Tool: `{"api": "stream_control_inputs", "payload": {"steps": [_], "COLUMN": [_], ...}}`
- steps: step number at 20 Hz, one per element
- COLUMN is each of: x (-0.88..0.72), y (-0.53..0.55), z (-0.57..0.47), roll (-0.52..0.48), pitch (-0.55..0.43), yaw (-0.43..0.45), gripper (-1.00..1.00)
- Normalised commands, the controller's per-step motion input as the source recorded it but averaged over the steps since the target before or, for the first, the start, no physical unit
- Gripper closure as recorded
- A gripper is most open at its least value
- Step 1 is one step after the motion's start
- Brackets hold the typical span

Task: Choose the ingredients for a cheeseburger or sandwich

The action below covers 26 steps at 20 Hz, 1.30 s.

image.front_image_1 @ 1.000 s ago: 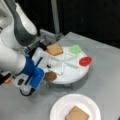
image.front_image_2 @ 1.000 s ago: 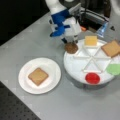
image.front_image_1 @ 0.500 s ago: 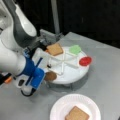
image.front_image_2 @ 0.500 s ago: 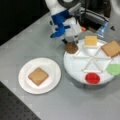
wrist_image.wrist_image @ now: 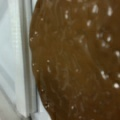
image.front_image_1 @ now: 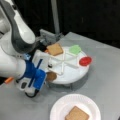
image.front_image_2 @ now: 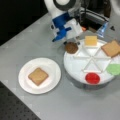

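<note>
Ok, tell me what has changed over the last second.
The arm and claw shifted slightly. The claw stays low over the dark brown round patty at the rim of the white divided tray. One brown toast square still lies on the white paper plate.

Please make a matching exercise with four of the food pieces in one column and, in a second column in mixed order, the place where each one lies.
Things:
1. toast square
2. patty
3. red disc
4. cheese square

Places:
A. tray compartment near a front view's bottom
B. directly at the claw, on the tray's edge
C. on the white paper plate
D. tray compartment near a front view's top, beside the claw

Pairs: 1-C, 2-B, 3-A, 4-D
</note>
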Motion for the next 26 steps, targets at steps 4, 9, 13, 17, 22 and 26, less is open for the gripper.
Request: {"api": "stream_control_inputs", "payload": {"steps": [4,9,13,17,22,26], "x": [0.14,0.2,0.27,0.26,0.23,0.2], "y": [-0.38,-0.34,-0.26,-0.24,-0.28,-0.31], "z": [-0.03,-0.01,-0.04,-0.06,-0.06,-0.02], "roll": [0.356,0.361,0.36,0.393,0.376,0.302], "pitch": [-0.058,-0.027,-0.036,-0.007,0.031,0.029], "yaw": [0.172,0.134,0.072,-0.002,-0.02,0.027], "gripper": [-1.0,-1.0,-1.0,-1.0,-1.0,-1.0]}}
